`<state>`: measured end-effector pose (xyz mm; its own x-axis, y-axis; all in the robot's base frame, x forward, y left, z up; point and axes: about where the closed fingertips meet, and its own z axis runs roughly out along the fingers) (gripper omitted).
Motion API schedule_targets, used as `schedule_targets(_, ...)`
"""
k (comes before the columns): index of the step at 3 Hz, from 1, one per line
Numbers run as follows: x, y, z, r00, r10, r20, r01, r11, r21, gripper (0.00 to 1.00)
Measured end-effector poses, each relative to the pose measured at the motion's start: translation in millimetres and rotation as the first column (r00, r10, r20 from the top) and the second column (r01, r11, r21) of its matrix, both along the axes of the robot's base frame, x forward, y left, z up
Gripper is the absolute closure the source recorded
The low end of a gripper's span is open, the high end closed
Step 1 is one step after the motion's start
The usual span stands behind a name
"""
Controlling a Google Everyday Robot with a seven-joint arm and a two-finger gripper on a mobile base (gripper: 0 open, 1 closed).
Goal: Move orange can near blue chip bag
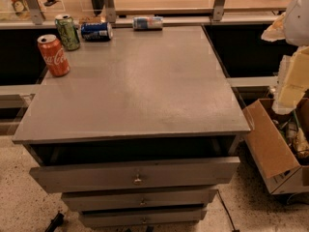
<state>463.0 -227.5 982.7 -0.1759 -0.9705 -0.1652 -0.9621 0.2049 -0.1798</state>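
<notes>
Drawers (137, 175) below; orange can (53, 55) stands far left, well apart from right-edge jaws (grip unclear).

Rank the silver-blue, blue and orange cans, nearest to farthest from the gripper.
From the gripper at the right edge, off the table:
1. silver-blue can, back centre, lying
2. blue can, back left, lying
3. orange can, left edge, upright

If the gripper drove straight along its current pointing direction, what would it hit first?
Probably the open cardboard box below it: the gripper hangs right of the table, seemingly pointing down. Depth is unclear.
</notes>
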Motion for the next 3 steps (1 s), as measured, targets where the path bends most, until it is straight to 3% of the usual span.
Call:
schedule_targets(1, 7.4, 2.7, 1.2, 0.9996, 0.001, 0.029, -0.001, 1.0, 0.01, 0.0)
schedule_targets(3, 31.6, 26.0, -9.7, 0.9999, 0.011, 0.004, -0.011, 0.998, 0.058, 0.0)
